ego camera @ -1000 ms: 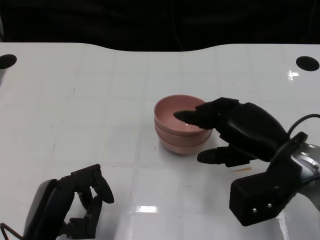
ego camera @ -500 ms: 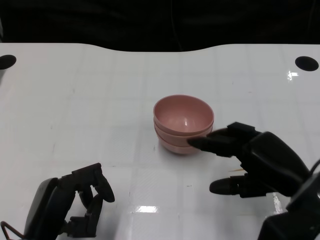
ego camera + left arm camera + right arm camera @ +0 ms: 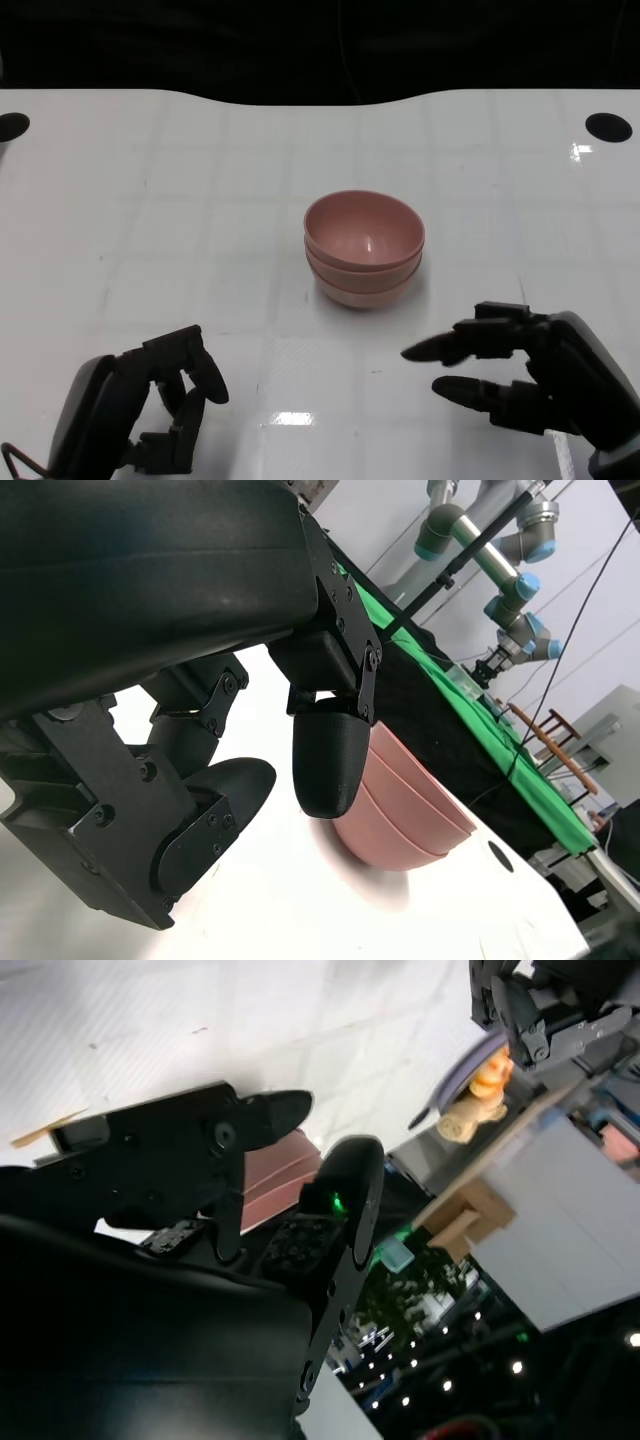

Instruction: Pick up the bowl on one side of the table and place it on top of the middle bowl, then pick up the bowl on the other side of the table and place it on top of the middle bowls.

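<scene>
Left hand point(image 3: 150, 415), fingers curled on nothing, hovers at 7 o'clock above the white surface point(image 3: 180, 200). Stacked pink bowls point(image 3: 364, 246) sit at centre. Right hand point(image 3: 530, 375), at 5 o'clock, is released, fingers spread, apart from the bowls.

White glossy table point(image 3: 200, 200) with faint grid lines, a wavy far edge and a round black hole near each far corner point(image 3: 609, 127), plus bright ceiling-light glare on it. Past the edge it's just dark. From the left wrist you can see a green cloth point(image 3: 440, 660), grey robot arms with blue joints point(image 3: 500, 570), a wooden chair point(image 3: 555, 742) and pale walls.
</scene>
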Controlling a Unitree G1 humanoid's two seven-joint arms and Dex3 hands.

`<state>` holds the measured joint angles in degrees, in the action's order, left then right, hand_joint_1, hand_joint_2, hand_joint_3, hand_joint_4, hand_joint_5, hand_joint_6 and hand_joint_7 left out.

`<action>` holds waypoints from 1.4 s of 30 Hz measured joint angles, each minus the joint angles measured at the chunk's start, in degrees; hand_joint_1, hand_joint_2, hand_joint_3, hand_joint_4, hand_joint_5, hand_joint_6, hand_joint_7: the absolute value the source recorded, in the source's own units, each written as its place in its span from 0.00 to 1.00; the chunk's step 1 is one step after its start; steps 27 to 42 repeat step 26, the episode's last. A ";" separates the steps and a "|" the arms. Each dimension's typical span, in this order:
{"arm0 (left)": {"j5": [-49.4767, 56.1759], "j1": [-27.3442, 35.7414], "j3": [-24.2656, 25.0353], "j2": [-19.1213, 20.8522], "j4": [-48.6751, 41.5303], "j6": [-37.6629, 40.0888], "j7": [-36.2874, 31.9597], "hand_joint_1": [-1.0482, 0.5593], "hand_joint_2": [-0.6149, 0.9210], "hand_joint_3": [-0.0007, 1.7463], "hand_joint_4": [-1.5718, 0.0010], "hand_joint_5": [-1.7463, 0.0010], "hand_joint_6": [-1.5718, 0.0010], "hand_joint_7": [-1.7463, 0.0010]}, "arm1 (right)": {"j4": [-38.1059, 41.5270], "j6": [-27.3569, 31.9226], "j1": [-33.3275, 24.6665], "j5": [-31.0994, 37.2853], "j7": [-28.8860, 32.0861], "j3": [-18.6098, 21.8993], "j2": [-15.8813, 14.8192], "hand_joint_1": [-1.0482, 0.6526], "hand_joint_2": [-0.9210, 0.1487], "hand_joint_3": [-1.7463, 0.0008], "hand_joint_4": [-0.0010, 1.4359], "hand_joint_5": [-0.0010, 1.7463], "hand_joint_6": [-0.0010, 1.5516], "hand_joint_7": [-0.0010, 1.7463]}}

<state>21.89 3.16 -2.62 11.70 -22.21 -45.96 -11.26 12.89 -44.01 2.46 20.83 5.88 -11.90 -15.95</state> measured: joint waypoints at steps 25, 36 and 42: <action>-4.10 0.36 0.03 -0.05 -0.71 -1.08 1.18 0.65 0.57 0.90 0.41 0.06 0.44 0.17 | 17.63 -9.23 7.87 1.28 3.00 2.02 2.35 0.81 0.87 0.00 0.74 0.97 0.66 0.79; -4.27 0.47 0.03 -0.05 -0.71 -1.08 1.29 0.65 0.57 0.89 0.41 0.06 0.44 0.18 | 18.03 -9.68 8.16 1.28 2.99 2.02 2.37 0.80 0.87 0.00 0.74 0.97 0.66 0.79; -4.27 0.47 0.03 -0.05 -0.71 -1.08 1.29 0.65 0.57 0.89 0.41 0.06 0.44 0.18 | 18.03 -9.68 8.16 1.28 2.99 2.02 2.37 0.80 0.87 0.00 0.74 0.97 0.66 0.79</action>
